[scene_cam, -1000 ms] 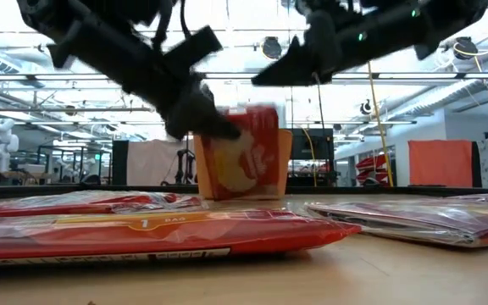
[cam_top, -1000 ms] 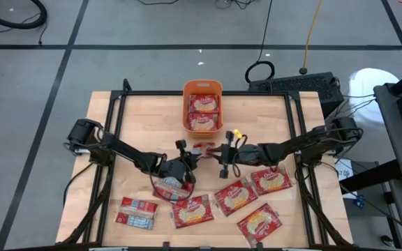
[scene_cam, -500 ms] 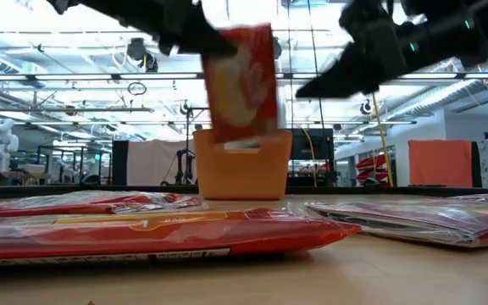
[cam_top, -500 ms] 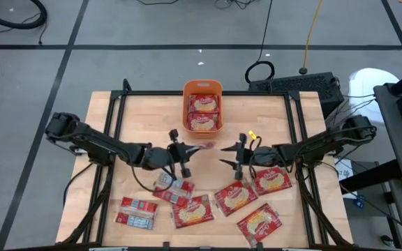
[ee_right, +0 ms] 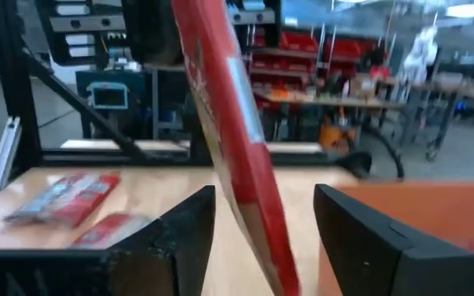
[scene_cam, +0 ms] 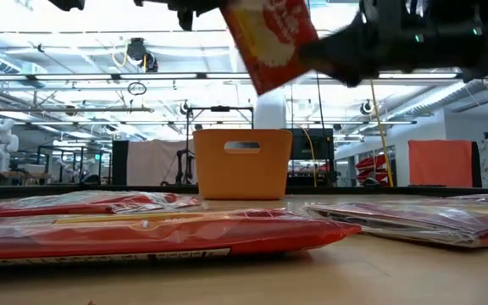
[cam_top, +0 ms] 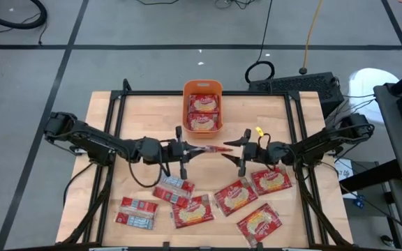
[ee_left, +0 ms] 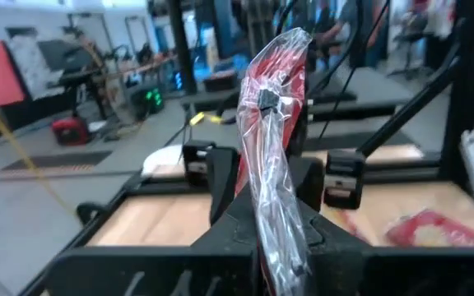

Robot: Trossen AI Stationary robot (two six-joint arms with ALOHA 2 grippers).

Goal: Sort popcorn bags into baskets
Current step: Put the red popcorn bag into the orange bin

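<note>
table point(cam_top: 138, 115): pale matt wood, black metal frame | popcorn bags point(cam_top: 190, 210): glossy crinkled plastic film | basket point(cam_top: 202, 88): smooth orange plastic

Left gripper point(cam_top: 187, 150) jaws clamped, right gripper point(cam_top: 237, 149) jaws spread, facing each other

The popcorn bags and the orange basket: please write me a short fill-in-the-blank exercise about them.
1. The left gripper holds one popcorn bag up in the ____.
2. The right gripper has its fingers ____, one on each side of that bag.
3. The orange basket already contains ____ bags.

Missing words: air; open; two
</note>
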